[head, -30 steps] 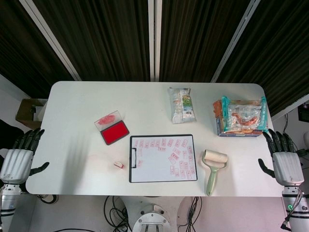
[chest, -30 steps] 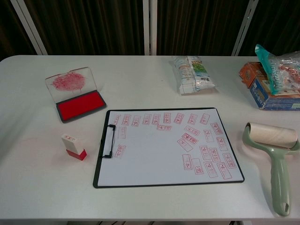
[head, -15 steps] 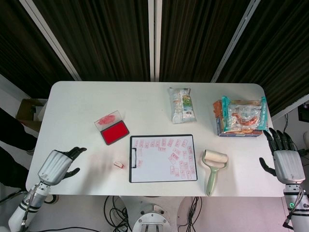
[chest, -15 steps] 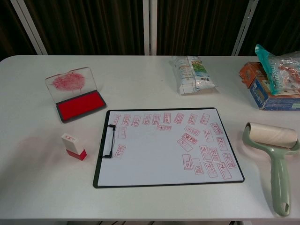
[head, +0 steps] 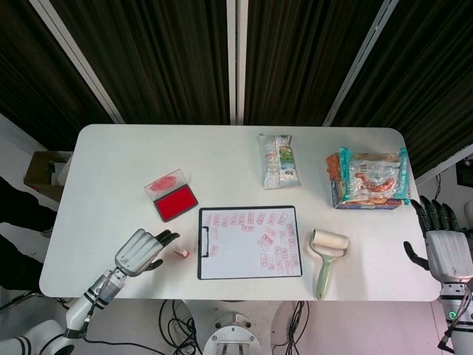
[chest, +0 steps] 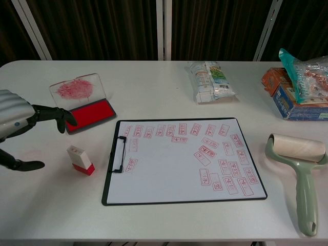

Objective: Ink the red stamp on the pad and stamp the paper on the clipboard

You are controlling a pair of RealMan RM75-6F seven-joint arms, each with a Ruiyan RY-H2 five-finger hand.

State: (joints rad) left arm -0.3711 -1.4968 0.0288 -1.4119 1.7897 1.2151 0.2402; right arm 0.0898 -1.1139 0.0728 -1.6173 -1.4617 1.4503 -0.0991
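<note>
Red stamp (chest: 80, 159) stands upright on the bench (chest: 169, 92), left of the clipboard (chest: 180, 161). My left hand (head: 140, 251), fingers apart and empty, nears it; a clumsy approach could tip it.

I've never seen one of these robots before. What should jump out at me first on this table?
Probably the clipboard in the middle, its paper already dotted with red stamp marks. To its left, an open red ink pad sits behind a small red stamp, with the left hand open just left of the stamp.
</note>
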